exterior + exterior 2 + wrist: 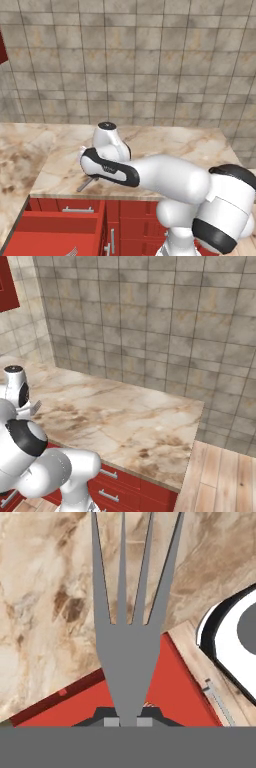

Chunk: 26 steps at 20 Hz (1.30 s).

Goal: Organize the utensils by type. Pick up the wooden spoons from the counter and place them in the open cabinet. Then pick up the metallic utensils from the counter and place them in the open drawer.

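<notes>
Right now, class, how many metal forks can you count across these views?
2: one fork clamped in the gripper over the counter's edge; another's tines in the open drawer. Others may be hidden.

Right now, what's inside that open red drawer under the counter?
Inside the open red drawer, grey metal fork tines peek up at the picture's bottom edge. The rest is bare red floor; the fork's handle is cut off from sight.

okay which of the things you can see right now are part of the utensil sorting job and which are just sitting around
Part of the job: fork held in the shut tool; counter; open drawer.
Just around: tiled wall; wooden floor; closed red drawers.
</notes>
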Tool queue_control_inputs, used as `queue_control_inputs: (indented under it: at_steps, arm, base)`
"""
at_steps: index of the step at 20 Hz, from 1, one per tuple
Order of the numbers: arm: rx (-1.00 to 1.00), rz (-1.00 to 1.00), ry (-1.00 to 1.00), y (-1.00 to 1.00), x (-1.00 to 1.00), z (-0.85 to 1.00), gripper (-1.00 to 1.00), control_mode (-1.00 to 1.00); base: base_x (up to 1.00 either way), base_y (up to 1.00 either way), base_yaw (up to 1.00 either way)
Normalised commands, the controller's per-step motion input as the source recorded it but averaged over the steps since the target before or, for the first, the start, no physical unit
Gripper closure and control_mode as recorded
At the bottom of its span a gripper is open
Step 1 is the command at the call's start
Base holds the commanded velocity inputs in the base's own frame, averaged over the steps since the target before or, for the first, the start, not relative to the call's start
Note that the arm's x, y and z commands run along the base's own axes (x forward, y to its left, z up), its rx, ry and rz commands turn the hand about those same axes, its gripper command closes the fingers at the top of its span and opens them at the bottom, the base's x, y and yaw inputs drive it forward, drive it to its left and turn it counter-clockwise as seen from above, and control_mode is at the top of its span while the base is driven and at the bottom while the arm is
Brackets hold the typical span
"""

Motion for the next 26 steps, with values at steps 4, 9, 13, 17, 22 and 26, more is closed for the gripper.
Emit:
queue_control_inputs:
  at_steps: [4, 9, 13, 17, 22, 26]
  arm:
    - [0.00, 0.00, 0.11, 0.41, -0.30, 0.13, 1.00, -1.00]
    - [-0.04, 0.00, 0.01, 0.45, -0.28, 0.00, 1.00, -1.00]
    - [-0.09, 0.00, 0.00, 0.37, -0.11, 0.01, 1.00, -1.00]
    - [-0.08, 0.00, 0.00, 0.30, -0.06, 0.03, 1.00, -1.00]
    - [-0.07, 0.00, 0.00, 0.29, -0.16, 0.02, 1.00, -1.00]
    - [-0.05, 0.00, 0.00, 0.36, -0.23, 0.00, 1.00, -1.00]
  base:
    - [0.00, 0.00, 0.00]
    - [0.00, 0.00, 0.00]
    - [0.00, 0.00, 0.00]
    - [0.00, 0.00, 0.00]
    - [0.00, 0.00, 0.00]
    - [0.00, 0.00, 0.00]
